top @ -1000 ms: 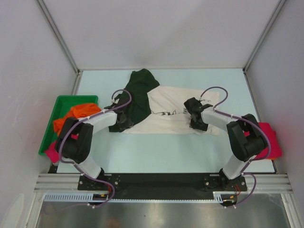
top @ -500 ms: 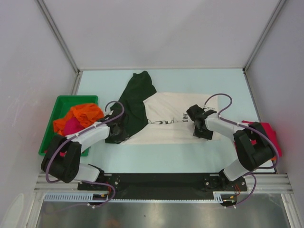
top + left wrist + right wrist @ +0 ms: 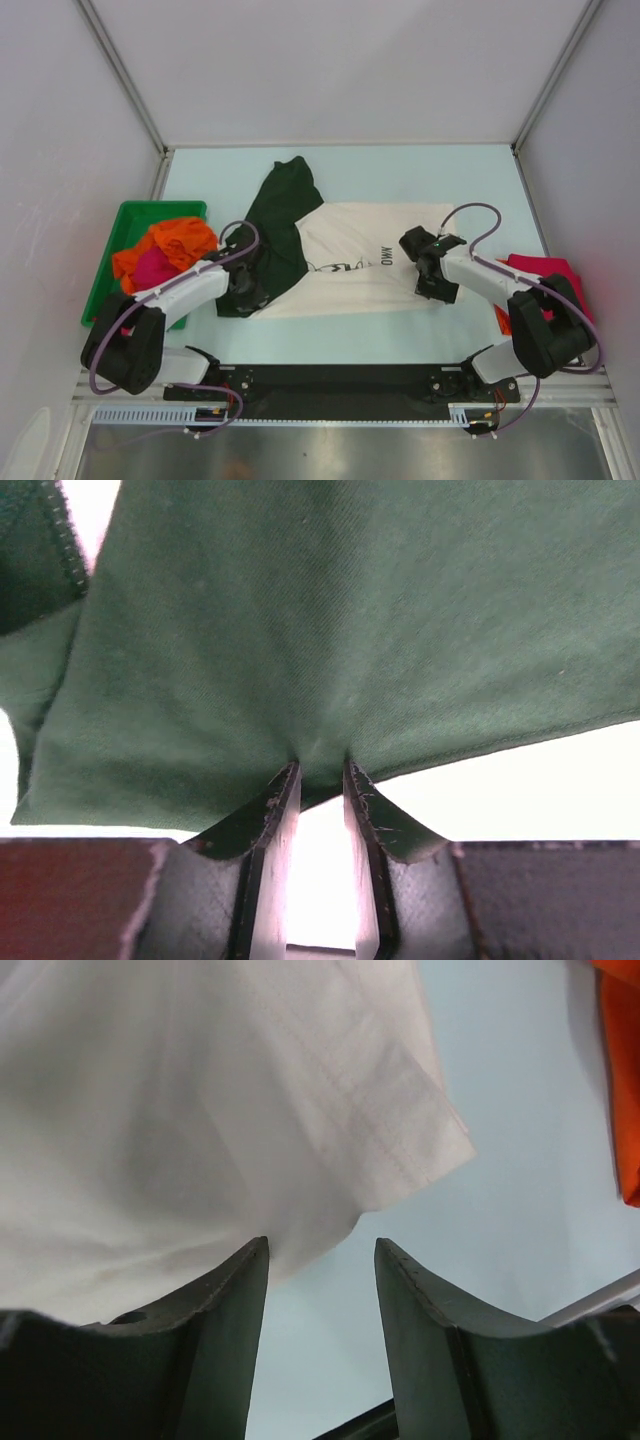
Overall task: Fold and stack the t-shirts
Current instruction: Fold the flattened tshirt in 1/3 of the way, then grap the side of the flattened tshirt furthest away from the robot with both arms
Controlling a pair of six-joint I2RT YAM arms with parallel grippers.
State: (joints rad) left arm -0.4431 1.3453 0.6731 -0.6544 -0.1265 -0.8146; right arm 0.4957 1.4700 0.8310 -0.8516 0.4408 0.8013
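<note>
At the middle of the pale blue table (image 3: 420, 180) the cream cotton tee with dark green sleeves (image 3: 350, 255) lies loosely spread, not yet folded. My left hand (image 3: 320, 770) is clenched on its green sleeve; my right hand (image 3: 320, 1245) sits released at the cream hem. The crumpled orange tee (image 3: 170, 240) and magenta tee (image 3: 150, 268) wait in the green plastic bin (image 3: 105, 270) on the left — most of the job remains, I judge.

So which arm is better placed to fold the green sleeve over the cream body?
Left. The left hand is shut on the green sleeve, while the right hand sits open beside the cream t-shirt's hem, holding nothing.
</note>
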